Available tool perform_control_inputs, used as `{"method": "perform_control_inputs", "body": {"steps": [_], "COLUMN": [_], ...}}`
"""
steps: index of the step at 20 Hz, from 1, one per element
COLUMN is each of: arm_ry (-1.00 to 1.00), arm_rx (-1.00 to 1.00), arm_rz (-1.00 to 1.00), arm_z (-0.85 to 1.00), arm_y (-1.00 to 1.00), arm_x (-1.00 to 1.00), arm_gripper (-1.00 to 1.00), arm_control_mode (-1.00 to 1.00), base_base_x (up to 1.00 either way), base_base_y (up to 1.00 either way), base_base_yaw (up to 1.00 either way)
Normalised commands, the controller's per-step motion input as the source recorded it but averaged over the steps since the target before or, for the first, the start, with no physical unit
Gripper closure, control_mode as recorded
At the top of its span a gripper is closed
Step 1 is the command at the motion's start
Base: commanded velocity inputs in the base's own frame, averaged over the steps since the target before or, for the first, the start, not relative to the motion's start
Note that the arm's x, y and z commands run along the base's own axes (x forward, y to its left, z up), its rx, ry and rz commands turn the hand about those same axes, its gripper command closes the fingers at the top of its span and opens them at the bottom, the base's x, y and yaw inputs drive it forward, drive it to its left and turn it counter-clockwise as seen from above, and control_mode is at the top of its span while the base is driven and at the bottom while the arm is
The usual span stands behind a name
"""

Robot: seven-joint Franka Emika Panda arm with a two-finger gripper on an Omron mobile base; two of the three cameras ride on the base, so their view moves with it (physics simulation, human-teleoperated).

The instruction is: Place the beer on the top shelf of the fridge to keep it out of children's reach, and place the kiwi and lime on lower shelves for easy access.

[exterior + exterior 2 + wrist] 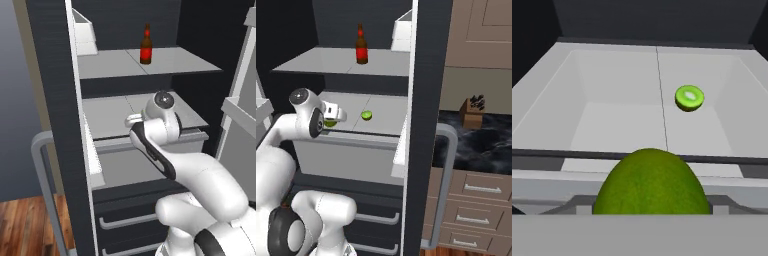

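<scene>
Kitchen, simulated; fridge (55,100) standing open, black cabinet with pale grey slabs inside, taupe cupboards (481,30) and a dark stone counter (476,140) off to its right, knife block (473,111) on that counter

Item one: beer (146,45), slim brown bottle with red label, upright on the top shelf (110,62) near the centre seam. Judged placed

Item two: kiwi (689,97), cut half with bright green face and thin darker green rim, lying on a lower shelf (622,125) just right of the seam, toward the back. Judged placed

Item three: lime (651,182), smooth yellow-green round, filling the near foreground of the hand view right at the gripper (332,120). From the right base view a sliver of green shows under the hand, at the front edge of the same lower shelf that carries the kiwi. The lime looks held, but the fingertips are hidden behind the fruit, so whether the jaws are pinching it or standing loose around it cannot be told

Step in hand: delivery of the lime, the last of the three, with the hand at the front lip of the shelf

Next move, by judgement: carry the lime inward past the lip, lower it until it rests on the slab, and let go well apart from the kiwi; being round, it may roll toward the edge if released too near the front
</scene>
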Motion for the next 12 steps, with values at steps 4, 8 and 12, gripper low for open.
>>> {"method": "perform_control_inputs", "body": {"steps": [4,8,12], "arm_ry": [0.00,0.00,0.00], "arm_rx": [0.00,0.00,0.00], "arm_rz": [0.00,0.00,0.00], "arm_z": [-0.16,-0.16,-0.19], "arm_y": [0.13,0.03,0.00], "arm_x": [0.44,0.46,0.46], "arm_gripper": [1.00,1.00,1.00], "arm_control_mode": [-1.00,-1.00,-1.00], "base_base_x": [0.00,0.00,0.00], "base_base_y": [0.00,0.00,0.00], "base_base_yaw": [0.00,0.00,0.00]}}
